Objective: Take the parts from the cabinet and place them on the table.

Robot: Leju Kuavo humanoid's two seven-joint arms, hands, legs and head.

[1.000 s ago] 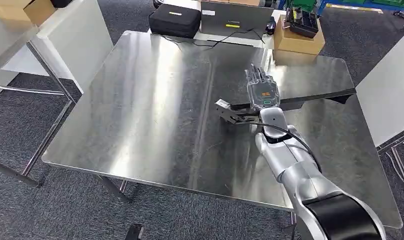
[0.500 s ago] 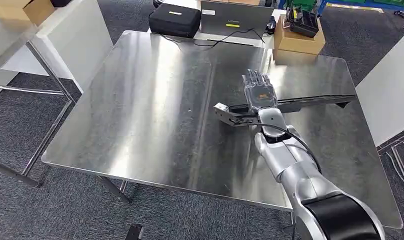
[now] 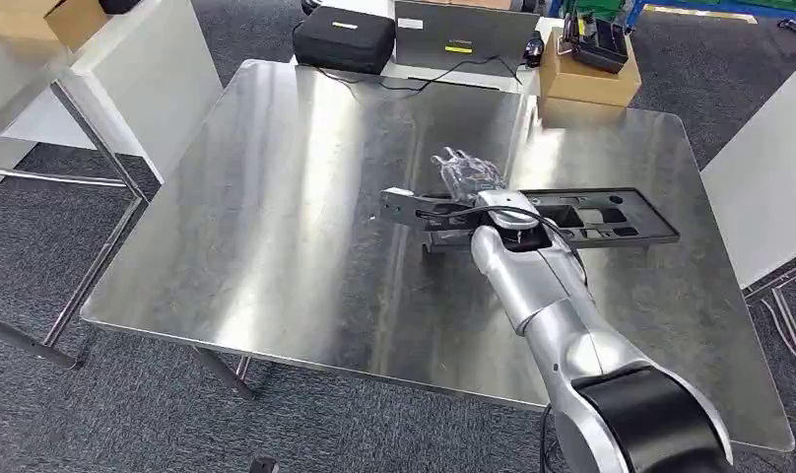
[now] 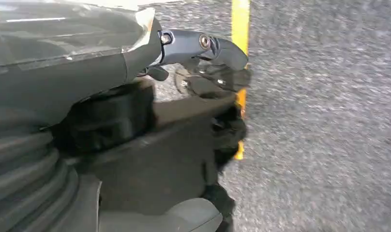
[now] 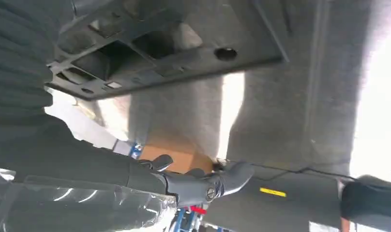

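Note:
A long dark plastic part point(image 3: 591, 215) with several cut-outs lies flat and low over the steel table point(image 3: 276, 197), right of centre. My right hand point(image 3: 468, 175) is open near its left end. The fingers stretch out past the part's far edge, and the arm hides some of the part. In the right wrist view the part point(image 5: 174, 53) runs along the palm side while the fingers point(image 5: 198, 186) stay straight and apart from it. My left hand point(image 4: 184, 53) hangs over grey carpet with nothing in it.
At the table's far edge sit a black case point(image 3: 345, 39), a grey laptop point(image 3: 453, 34) with a cable, and a cardboard box point(image 3: 586, 74) holding tools. A white panel point(image 3: 768, 177) stands at the right. A white table point(image 3: 128, 79) stands at the left.
My right hand has swung left and turned, and the part has gone with it from standing on edge to lying flat with its cut-outs facing up.

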